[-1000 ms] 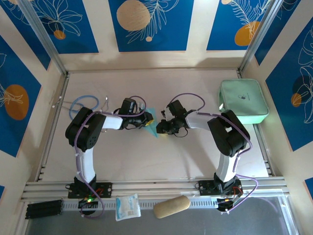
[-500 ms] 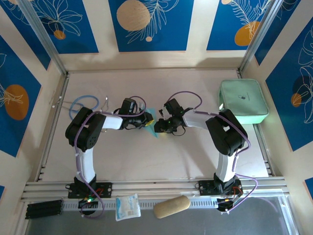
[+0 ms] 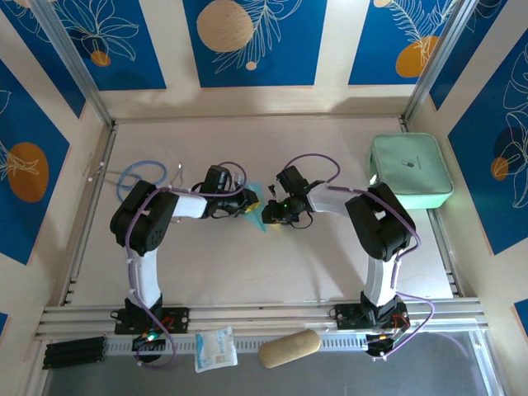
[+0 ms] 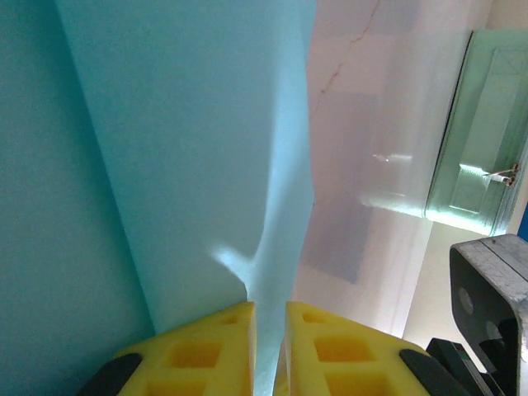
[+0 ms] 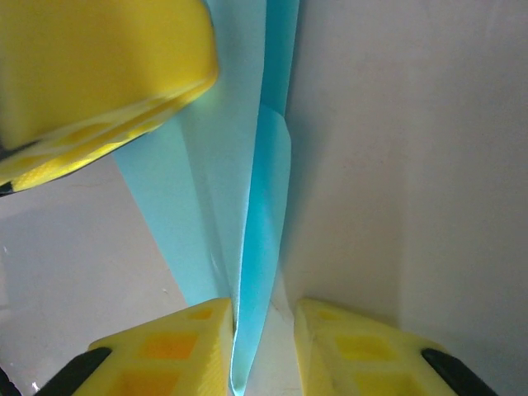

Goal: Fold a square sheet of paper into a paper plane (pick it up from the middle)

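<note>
Mint-green case (image 3: pixel 410 169), white snack packet (image 3: pixel 215 348)

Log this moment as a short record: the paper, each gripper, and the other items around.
paper: light-blue folded paper plane, mid-scene between the two grippers
left gripper: part open, paper between its fingers
right gripper: fingers either side of the crease, grip unclear
far right: mint-green rounded zip case
near rail: white snack packet

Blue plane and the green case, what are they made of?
The paper plane looks like thin matte paper: sharp creases and light glowing through it. The green case looks like soft fabric or faux leather, with rounded corners; hard to tell which.
</note>
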